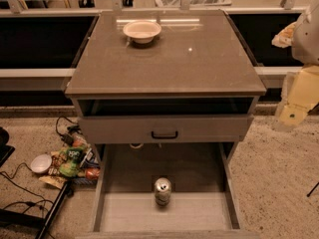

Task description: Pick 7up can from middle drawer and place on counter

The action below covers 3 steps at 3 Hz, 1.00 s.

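The can (162,190) is standing upright at 6 o'clock in the open drawer (124,215), ungrasped, so the reach is likely pending. The end effector (294,108) is hanging at 3 o'clock, well apart, and I cannot tell how open it is. Next it is needing a descent clear of the drawer front (114,129). A bowl (142,30) is sitting at the worktop's (164,63) 12 o'clock.

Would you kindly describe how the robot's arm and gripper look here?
At the right edge, beside the counter, the arm is a rounded white shell. Below it, the gripper is blocky and pale cream-yellow, with a small dark round mark near its lower end. No cables show on it.
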Motion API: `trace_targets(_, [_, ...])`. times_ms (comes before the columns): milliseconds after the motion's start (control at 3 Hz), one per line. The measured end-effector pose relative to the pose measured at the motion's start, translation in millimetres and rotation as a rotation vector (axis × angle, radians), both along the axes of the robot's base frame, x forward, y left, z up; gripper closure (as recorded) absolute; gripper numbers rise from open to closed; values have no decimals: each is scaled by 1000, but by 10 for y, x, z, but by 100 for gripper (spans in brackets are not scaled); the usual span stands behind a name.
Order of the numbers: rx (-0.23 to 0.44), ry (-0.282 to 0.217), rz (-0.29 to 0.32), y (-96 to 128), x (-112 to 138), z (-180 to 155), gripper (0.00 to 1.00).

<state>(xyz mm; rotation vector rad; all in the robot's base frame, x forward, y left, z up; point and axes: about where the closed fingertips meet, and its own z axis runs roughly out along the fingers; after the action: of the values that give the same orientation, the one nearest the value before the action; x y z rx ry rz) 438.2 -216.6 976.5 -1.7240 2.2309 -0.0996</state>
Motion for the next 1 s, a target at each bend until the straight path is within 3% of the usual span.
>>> trace_targets(333, [1,0,0,0,0,-1,0])
trace_targets(667, [42,-7,-4,-7,16,-73,0])
trace_targets(1000, [168,15,29,-22,27,-603,0])
